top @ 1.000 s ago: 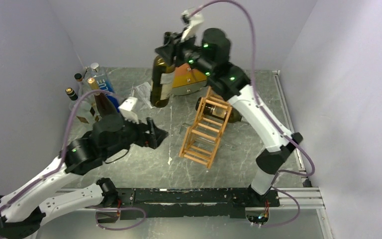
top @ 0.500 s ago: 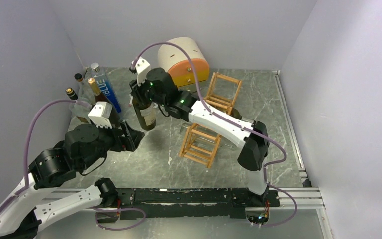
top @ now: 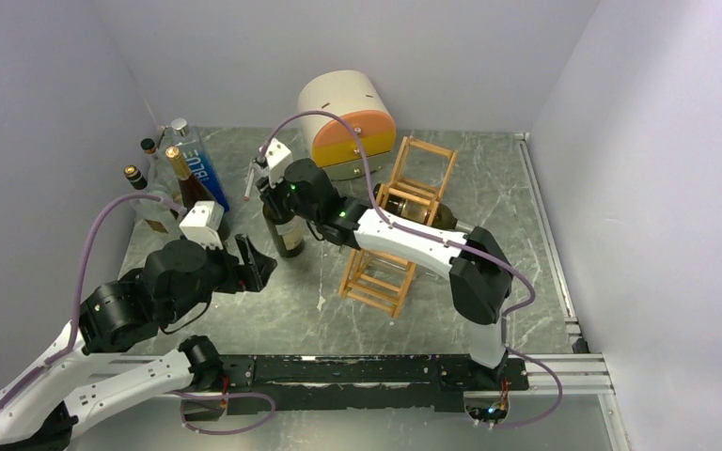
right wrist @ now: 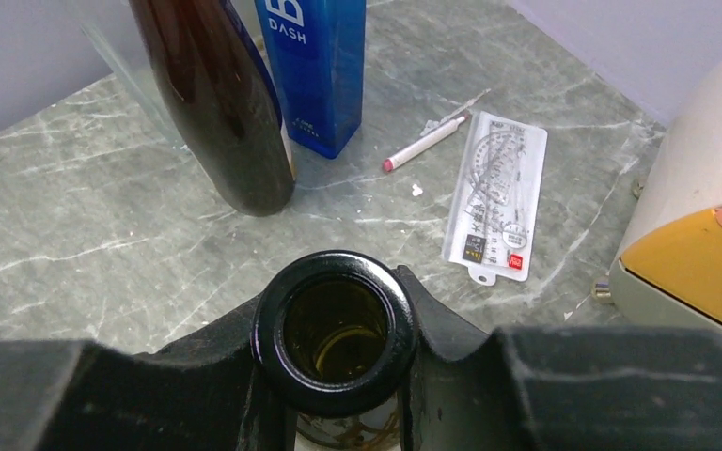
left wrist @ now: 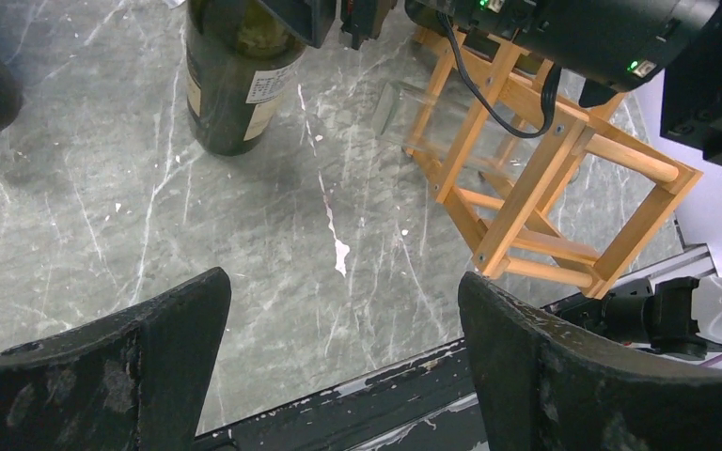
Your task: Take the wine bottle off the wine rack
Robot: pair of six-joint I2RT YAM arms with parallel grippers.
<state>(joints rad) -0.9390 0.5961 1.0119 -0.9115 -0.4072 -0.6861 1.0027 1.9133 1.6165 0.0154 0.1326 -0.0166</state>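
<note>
The wine bottle (top: 288, 233) is dark green with a pale label. It stands upright on the marble table, just left of the wine rack (top: 383, 280), a light wooden ladder-like frame leaning on the table. My right gripper (top: 278, 186) is shut on the bottle's neck from the side. The right wrist view shows the bottle's open mouth (right wrist: 336, 329) between the black fingers (right wrist: 197, 385). My left gripper (top: 254, 264) hangs open and empty near the bottle's front left. In the left wrist view the bottle (left wrist: 235, 89) and the rack (left wrist: 526, 178) lie ahead of it.
Another bottle (top: 440, 219) lies on the rack's upper part. Several bottles (top: 183, 178) stand at the back left, among them a blue one (right wrist: 315, 66) and a dark brown one (right wrist: 211, 103). A pen (right wrist: 428, 143) and a ruler pack (right wrist: 495, 197) lie near the round cream-and-orange box (top: 348, 122).
My right arm has swung the bottle down from high above the rack and stood it on the table left of the rack. My left arm has drawn back toward the near left.
</note>
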